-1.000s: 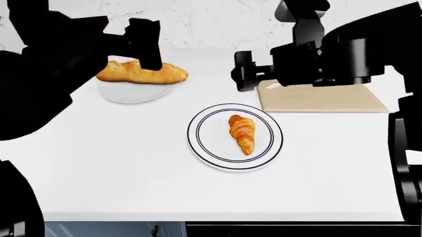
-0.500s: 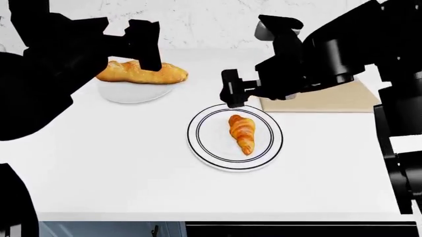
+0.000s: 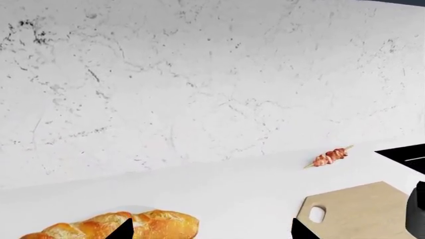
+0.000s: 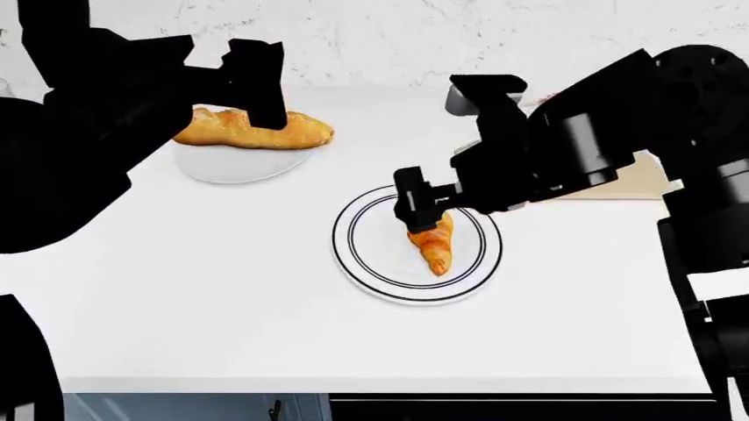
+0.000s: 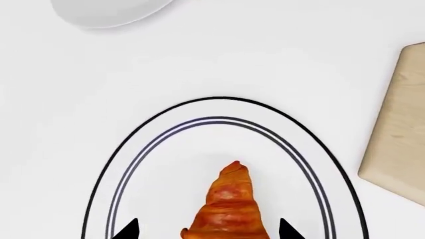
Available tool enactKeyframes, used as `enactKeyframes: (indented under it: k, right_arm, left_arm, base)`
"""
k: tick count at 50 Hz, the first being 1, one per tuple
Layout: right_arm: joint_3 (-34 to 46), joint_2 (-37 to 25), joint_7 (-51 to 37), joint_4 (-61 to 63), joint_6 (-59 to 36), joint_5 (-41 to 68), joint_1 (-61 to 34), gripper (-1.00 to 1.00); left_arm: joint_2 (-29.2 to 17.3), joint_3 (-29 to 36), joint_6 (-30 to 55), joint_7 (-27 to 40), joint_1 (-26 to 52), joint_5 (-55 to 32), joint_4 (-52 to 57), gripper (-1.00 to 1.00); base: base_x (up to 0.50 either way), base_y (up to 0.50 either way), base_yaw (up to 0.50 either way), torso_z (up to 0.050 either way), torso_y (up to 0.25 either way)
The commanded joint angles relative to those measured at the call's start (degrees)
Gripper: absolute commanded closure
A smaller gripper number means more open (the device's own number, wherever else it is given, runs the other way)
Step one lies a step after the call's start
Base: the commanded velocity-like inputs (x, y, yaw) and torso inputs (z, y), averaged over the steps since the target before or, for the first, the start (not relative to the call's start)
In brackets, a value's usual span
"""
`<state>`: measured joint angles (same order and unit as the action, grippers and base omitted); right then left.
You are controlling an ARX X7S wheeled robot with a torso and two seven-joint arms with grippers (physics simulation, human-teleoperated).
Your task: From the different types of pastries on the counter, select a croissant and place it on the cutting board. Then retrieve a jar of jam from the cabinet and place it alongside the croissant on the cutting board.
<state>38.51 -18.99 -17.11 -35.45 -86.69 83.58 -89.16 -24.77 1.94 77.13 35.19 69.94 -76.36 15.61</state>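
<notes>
The small golden-orange croissant [image 4: 433, 244] [image 5: 229, 206] lies on a black-ringed white plate [image 4: 351, 254] in the middle of the counter [image 4: 210, 289]. My right gripper [image 4: 416, 215] [image 5: 207, 231] hangs open just above the croissant's far end, one fingertip on each side, apart from the pastry. The cutting board [image 4: 647, 182] [image 5: 398, 124] [image 3: 359, 214] lies behind the right arm, mostly hidden in the head view. My left gripper [image 4: 263, 110] [image 3: 212, 231] is open above the long loaf [image 4: 252, 130] [image 3: 113, 226]. The jar of jam is out of view.
The loaf rests in a white dish [image 4: 234, 165] [image 5: 106, 12] at the back left. A skewer of reddish meat [image 3: 330, 157] lies near the marble wall behind the board. The counter's front edge runs along the bottom of the head view.
My right gripper has swung left and down from in front of the cutting board to just over the croissant's far end. The left arm has stayed still.
</notes>
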Motion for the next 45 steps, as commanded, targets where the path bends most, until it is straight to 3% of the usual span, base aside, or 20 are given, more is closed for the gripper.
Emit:
enactKeyframes:
  k: [1,24,25,45]
  right_arm:
    - [3.1,-0.81,1.4,1.62,0.75,0.04,1.16,-1.0]
    - [6.97,-1.89,3.91,3.62,2.62,0.05,3.79,-1.0]
    - [7.42,-1.74,4.55,3.4,2.91,-0.42,3.66,1.0]
    - [9.58,-1.5,8.84,2.74,5.33,-3.24,-2.41,1.0]
  left_arm:
    - [-0.34,0.53,-0.64,0.21,-0.29,-0.3,-0.04,-1.0]
    - [-0.67,1.86,-2.21,0.11,-1.3,-0.01,-0.19,-1.0]
    - [-0.71,1.96,-2.35,-0.04,-1.36,0.14,-0.23,-1.0]
    - [-1.23,2.99,-3.8,-1.0,-1.45,0.86,-0.65,-1.0]
  base:
    - [0.0,0.0,0.0,0.0,0.0]
    - [0.0,0.0,0.0,0.0,0.0]
    - [0.0,0.0,0.0,0.0,0.0]
    - [0.0,0.0,0.0,0.0,0.0]
